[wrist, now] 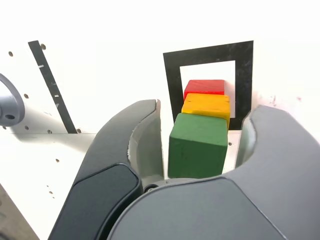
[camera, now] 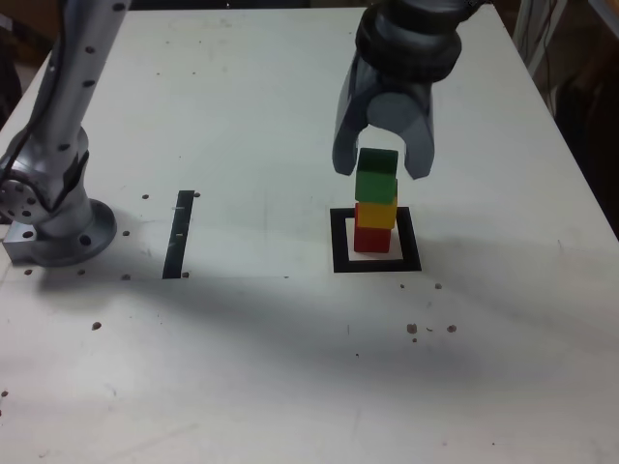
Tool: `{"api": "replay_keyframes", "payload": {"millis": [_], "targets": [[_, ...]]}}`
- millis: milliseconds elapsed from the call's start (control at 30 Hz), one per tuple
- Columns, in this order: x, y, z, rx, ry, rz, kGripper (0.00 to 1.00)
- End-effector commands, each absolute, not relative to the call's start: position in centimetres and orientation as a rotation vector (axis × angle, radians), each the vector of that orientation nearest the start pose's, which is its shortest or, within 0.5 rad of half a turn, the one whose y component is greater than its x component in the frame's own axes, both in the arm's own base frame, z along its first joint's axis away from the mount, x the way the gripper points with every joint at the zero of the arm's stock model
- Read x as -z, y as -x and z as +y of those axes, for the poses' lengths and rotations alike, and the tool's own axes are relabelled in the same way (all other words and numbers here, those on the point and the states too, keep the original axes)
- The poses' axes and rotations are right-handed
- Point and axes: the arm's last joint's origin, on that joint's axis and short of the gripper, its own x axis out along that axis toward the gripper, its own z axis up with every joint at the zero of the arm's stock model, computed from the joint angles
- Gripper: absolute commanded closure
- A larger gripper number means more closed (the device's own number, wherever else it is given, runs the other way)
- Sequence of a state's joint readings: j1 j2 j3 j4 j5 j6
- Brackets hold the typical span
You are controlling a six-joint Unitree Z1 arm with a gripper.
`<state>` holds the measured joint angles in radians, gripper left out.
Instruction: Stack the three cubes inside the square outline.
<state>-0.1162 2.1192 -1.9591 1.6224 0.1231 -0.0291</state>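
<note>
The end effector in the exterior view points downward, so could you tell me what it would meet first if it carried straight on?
Probably the green cube topping the stack; it sits between the open end effector jaws.

White table (camera: 290, 387): square outline (camera: 340, 242), black strip (camera: 179, 235), arm base (camera: 58, 232).

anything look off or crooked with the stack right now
Slightly: the green cube on top sits a little askew over the yellow cube and red cube. The open gripper straddles it.
</note>
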Motion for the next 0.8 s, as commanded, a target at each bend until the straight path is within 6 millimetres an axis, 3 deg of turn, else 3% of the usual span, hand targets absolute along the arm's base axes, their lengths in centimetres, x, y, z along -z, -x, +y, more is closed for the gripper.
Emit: {"api": "replay_keyframes", "payload": {"millis": [0,133,233,467,600,767], "targets": [[-31.3,-37.5,-3.8,-0.033,-0.195,1.767,0.01],[-32.6,-36.7,-3.8,-0.029,-0.189,1.735,0.01],[-34.6,-35.1,-3.8,-0.017,-0.181,1.689,0.01],[-39.1,-28.0,-3.2,0.010,-0.162,1.598,0.01],[-39.5,-24.1,-2.5,0.019,-0.146,1.607,0.01],[-38.0,-21.6,-2.1,0.024,-0.132,1.680,0.01]]}}
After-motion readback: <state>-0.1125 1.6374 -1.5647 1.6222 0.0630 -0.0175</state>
